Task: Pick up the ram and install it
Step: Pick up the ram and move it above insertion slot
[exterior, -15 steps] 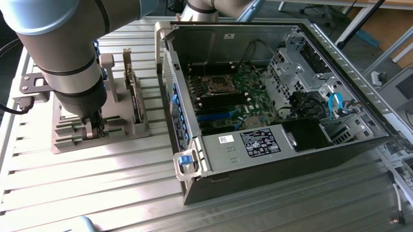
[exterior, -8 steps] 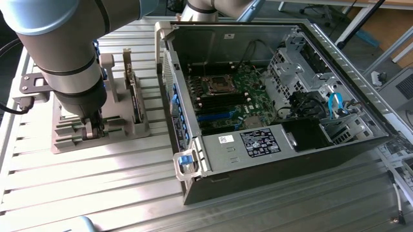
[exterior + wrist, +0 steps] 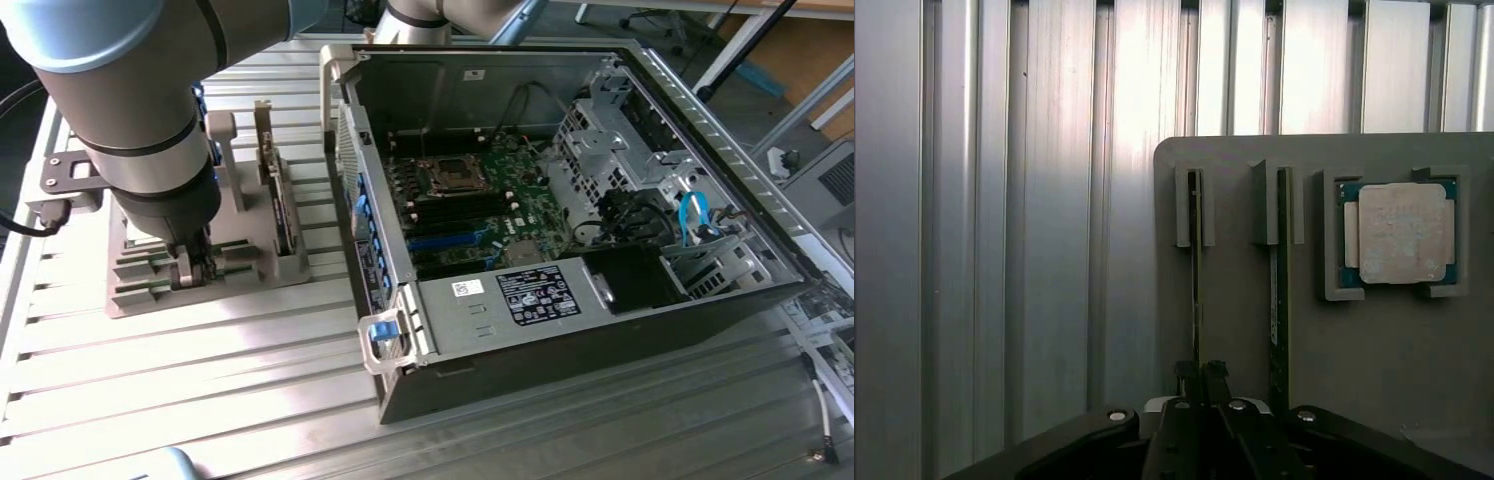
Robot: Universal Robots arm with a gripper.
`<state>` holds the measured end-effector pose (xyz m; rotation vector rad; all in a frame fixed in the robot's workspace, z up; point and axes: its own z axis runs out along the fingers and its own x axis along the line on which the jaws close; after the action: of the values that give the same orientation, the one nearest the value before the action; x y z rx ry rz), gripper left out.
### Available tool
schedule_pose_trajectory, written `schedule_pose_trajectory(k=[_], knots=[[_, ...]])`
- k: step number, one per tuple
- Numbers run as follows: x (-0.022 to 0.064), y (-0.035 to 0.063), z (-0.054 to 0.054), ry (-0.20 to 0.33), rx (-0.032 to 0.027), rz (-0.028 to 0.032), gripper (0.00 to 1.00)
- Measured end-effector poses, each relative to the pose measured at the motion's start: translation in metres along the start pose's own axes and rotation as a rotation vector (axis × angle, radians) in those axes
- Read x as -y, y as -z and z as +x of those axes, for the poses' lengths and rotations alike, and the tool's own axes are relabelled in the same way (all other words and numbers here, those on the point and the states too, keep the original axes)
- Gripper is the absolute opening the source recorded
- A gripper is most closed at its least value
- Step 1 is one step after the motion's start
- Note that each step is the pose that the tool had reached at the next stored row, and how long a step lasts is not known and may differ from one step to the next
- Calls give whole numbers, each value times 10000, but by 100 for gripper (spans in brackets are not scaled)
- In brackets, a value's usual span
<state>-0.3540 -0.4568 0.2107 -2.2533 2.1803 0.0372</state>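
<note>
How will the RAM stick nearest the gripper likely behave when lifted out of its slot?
Probably stiff: the ram stick stands straight on edge in the grey holder. Likely light, being very thin. Its narrow edge gives little to hold, so it may tilt if gripped off-centre.

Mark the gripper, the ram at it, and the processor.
Gripper (image 3: 1201,372): wrist view, middle of its tip.
Ram (image 3: 1196,270): wrist view, middle of its edge.
Processor (image 3: 1404,232): wrist view, centre of silver lid.
</note>
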Motion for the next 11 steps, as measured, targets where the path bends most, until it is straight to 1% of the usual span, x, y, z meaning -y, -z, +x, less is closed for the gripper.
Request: schedule_pose_trajectory(k=[8, 11], knots=[[0, 1, 0, 0, 0, 1, 12], [0, 15, 0, 0, -1, -1, 12]])
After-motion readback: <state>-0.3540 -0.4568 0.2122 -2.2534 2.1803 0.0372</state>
